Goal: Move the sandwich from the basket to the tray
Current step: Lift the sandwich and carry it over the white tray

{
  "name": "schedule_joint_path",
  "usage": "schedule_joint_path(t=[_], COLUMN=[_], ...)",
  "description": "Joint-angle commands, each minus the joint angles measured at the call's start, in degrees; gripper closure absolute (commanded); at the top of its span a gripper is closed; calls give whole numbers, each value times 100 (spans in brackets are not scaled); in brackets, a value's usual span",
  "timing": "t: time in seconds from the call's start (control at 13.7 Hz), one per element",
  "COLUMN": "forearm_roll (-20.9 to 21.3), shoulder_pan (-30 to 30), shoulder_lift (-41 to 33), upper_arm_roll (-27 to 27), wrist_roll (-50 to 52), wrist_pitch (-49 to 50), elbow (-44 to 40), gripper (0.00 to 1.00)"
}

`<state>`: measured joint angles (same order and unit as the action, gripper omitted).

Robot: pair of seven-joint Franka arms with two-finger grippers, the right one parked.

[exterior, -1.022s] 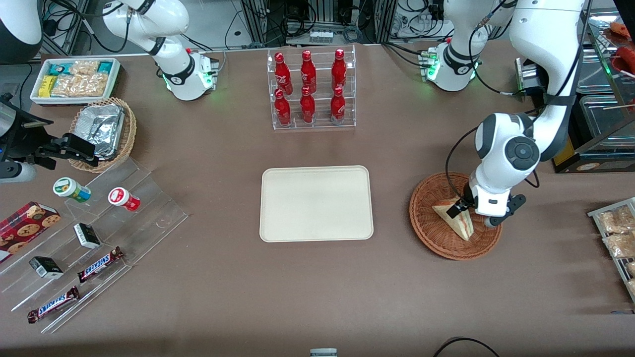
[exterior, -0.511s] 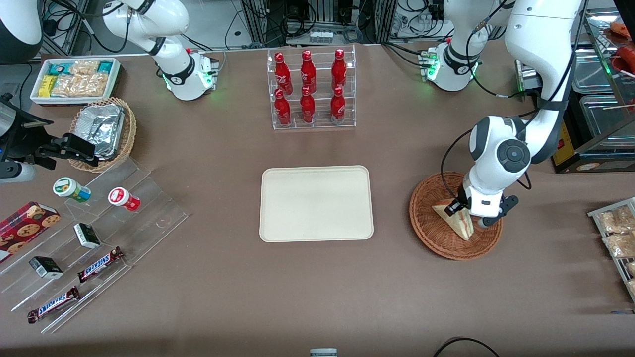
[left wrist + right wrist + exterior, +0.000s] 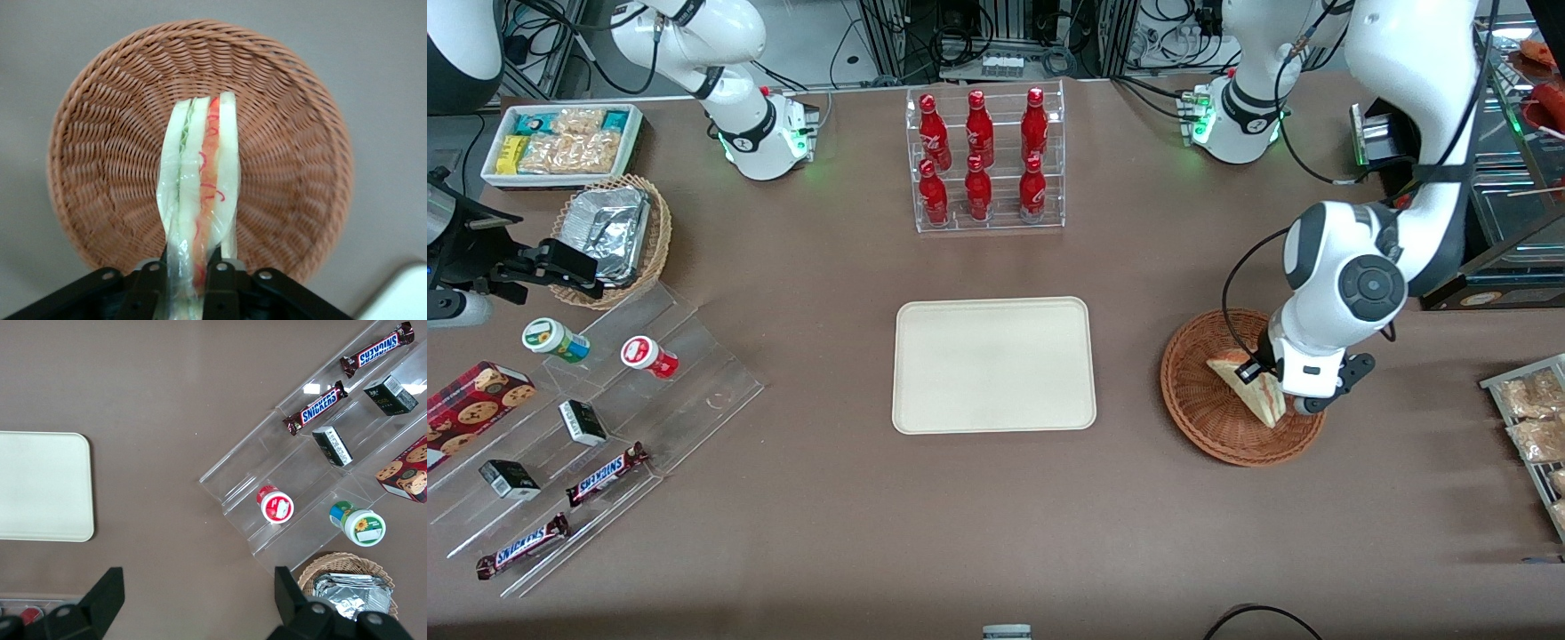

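The sandwich [image 3: 1249, 387], a white bread wedge with red and green filling, hangs in my left gripper [image 3: 1263, 378] above the reddish-brown wicker basket [image 3: 1209, 418]. In the left wrist view the black fingers [image 3: 217, 280] are shut on the sandwich [image 3: 200, 173], its cut edge facing the camera, with the basket [image 3: 107, 167] below it and apart from it. The cream-white tray [image 3: 993, 364] lies flat at the table's middle, toward the parked arm from the basket; a corner of the tray [image 3: 400, 297] shows in the left wrist view.
A clear rack of red bottles [image 3: 984, 160] stands farther from the front camera than the tray. Snack packets [image 3: 1529, 413] lie at the working arm's end. A clear stepped stand [image 3: 587, 418], a tan foil basket [image 3: 614, 236] and a white snack box [image 3: 560, 142] are at the parked arm's end.
My gripper has risen with the sandwich held in it; the sandwich has lifted off the basket floor and shifted slightly farther from the front camera.
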<state>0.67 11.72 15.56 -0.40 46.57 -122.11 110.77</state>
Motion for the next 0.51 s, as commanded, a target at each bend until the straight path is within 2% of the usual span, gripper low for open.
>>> schedule_joint_path(t=[0.0, 0.29, 0.44], forearm_roll=[65, 451, 478], shoulder_pan=[50, 50, 50], shoulder_lift=[-62, 51, 157], upper_arm_roll=[-328, -1039, -1356], wrist_roll=[54, 150, 168], wrist_pitch=[818, 1443, 1409], elbow=[-686, -1320, -1400], gripper=[100, 100, 100])
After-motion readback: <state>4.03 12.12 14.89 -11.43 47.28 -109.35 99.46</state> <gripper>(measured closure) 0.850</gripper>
